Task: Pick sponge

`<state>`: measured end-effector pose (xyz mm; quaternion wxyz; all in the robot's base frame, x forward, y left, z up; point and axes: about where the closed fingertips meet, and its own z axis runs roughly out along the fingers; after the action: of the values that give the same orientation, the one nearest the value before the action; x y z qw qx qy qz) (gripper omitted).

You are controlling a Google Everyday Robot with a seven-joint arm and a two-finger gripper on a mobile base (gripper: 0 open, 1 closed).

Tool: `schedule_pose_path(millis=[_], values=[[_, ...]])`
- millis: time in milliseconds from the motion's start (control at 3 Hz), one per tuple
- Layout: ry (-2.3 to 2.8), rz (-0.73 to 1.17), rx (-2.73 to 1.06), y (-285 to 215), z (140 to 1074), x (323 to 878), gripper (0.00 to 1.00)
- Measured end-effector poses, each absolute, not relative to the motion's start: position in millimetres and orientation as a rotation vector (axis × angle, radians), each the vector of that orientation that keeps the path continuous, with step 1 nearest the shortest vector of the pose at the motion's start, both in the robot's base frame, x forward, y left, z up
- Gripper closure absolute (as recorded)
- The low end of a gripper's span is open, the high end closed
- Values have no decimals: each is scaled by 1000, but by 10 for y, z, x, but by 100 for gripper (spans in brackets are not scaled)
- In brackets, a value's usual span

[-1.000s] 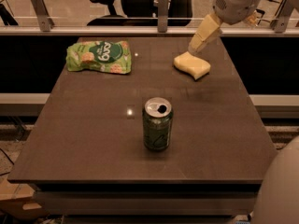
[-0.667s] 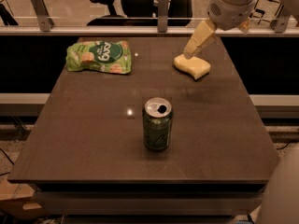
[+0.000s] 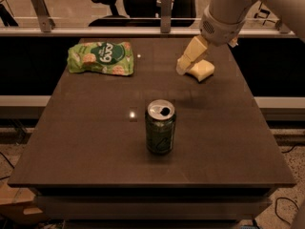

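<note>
Soda can (image 3: 160, 127) stands nearest me at mid-table (image 3: 86, 147), well apart from the work. Farther back, the sponge (image 3: 204, 70) lies flat near the far right corner, its long axis roughly crosswise. The gripper (image 3: 182, 69) slants down just beside its picture-left end; it is set fully open. Snack bag (image 3: 101, 57) sits far left.

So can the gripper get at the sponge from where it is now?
Probably yes. The gripper hangs right beside the sponge at the far side of the table, with nothing between them. The soda can and snack bag sit well clear.
</note>
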<state>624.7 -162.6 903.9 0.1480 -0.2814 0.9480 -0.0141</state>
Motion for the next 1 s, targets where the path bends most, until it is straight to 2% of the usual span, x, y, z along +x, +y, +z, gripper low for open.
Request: schedule_pose_path(millis=[1000], values=[[2675, -51, -875, -1513, 8869, 6373, 0]])
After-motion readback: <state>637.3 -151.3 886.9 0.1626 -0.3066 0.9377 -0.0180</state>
